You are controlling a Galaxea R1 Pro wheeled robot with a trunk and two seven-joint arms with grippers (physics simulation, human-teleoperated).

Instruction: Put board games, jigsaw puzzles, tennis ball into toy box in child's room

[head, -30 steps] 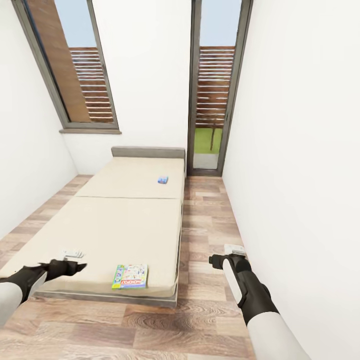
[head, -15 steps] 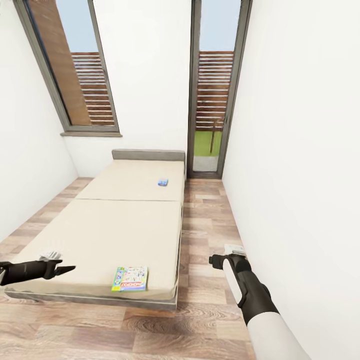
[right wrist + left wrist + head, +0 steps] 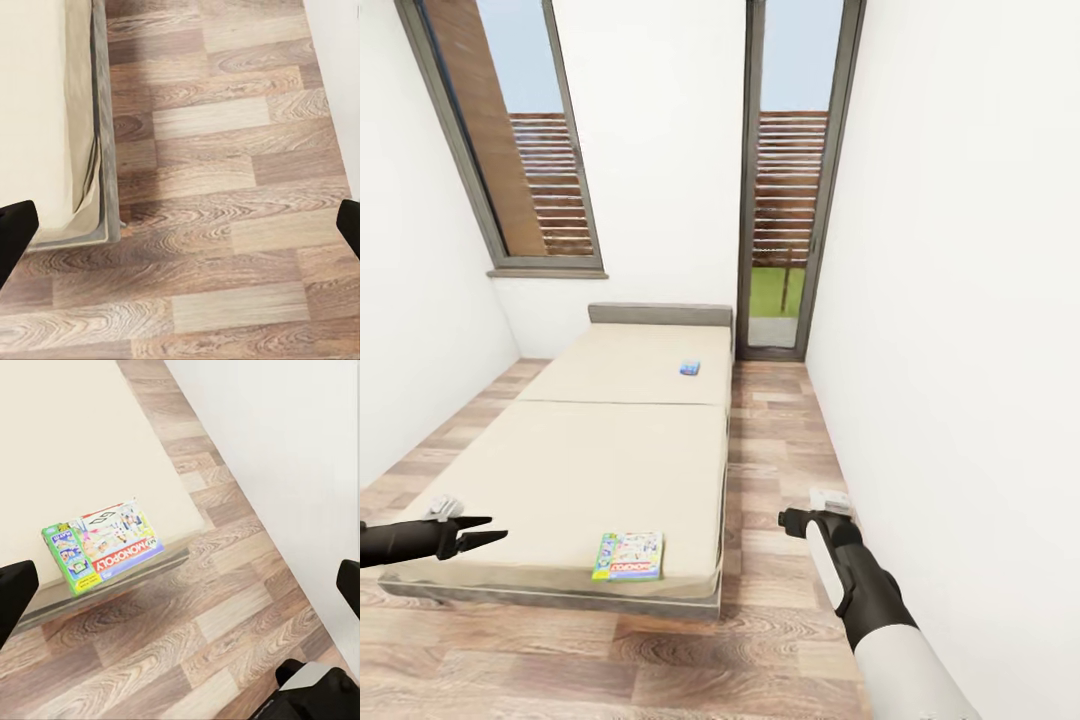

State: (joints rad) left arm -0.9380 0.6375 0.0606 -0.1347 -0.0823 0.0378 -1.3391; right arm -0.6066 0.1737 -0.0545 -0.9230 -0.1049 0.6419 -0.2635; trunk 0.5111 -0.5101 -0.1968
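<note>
Two board games lie on the bed (image 3: 590, 450). The green, yellow and red one (image 3: 628, 556) is flat at the near right corner of the beige mattress, and I also see this board game (image 3: 103, 547) in the left wrist view. A small blue one (image 3: 689, 368) lies farther off, toward the headboard on the right side. My left gripper (image 3: 498, 529) hangs open over the near left edge of the mattress, well left of the near game, nothing between its fingers (image 3: 15, 592). My right gripper (image 3: 790, 521) is open above the wood floor, right of the bed (image 3: 45, 127).
A white wall runs close along the right. The floor strip (image 3: 780, 440) between bed and wall is narrow. A glass door (image 3: 788, 190) stands behind the bed's right side and a window (image 3: 510, 140) on the left. My right arm (image 3: 315, 697) shows in the left wrist view.
My left arm has shifted slightly outward and levelled out at the left edge, its fingers still pointing right. The head camera has shifted slightly. The right arm and both games stay put.
</note>
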